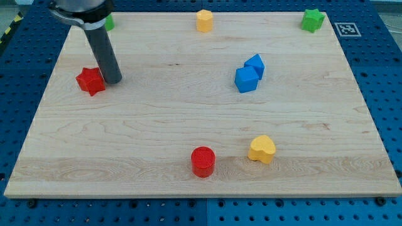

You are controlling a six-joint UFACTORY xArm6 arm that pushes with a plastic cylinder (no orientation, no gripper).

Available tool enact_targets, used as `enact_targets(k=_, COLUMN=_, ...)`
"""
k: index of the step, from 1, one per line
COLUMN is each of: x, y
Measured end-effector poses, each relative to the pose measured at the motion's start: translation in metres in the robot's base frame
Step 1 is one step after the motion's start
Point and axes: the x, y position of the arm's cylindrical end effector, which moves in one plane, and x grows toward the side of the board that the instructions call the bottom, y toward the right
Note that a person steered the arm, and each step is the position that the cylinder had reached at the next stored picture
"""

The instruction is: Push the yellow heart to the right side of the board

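Camera view: no pincer here, only a dark rod; my tip (114, 81) down on the worktop (157, 113) at the view's left, just right of the red star (90, 80), almost touching. Farther out: two blue blocks (250, 73) touching, right of centre. Yellow heart (262, 149) near the view's bottom, right of centre: glossy, lobes rightward, beside the red cylinder (203, 161). Along the top edge: yellow hexagon (204, 20), green star (312, 20), green block (109, 24) half hidden behind the rod.

The yellow heart (262, 149) lies flat near the board's bottom edge — just right of centre.
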Motion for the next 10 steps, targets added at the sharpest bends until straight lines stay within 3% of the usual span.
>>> enact_targets(k=3, x=0.004, y=0.011)
enact_targets(k=6, x=0.038, y=0.07)
enact_targets(k=10, x=0.085, y=0.104)
